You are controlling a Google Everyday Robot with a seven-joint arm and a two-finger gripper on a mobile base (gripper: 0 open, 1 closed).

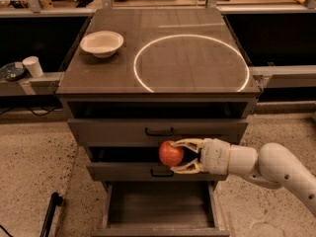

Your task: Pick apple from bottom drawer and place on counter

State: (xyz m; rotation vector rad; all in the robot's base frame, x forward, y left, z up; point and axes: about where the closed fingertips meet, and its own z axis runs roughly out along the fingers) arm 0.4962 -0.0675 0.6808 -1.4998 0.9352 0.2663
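Likely a lab; circle-marked cabinet (163,26), cluttered benches (269,8); tool (174,156) grips apple (169,153) before drawers (108,130).

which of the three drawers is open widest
The bottom drawer, its floor exposed; the middle drawer and top drawer barely protrude. The gripper, shut on the apple, hangs above it.
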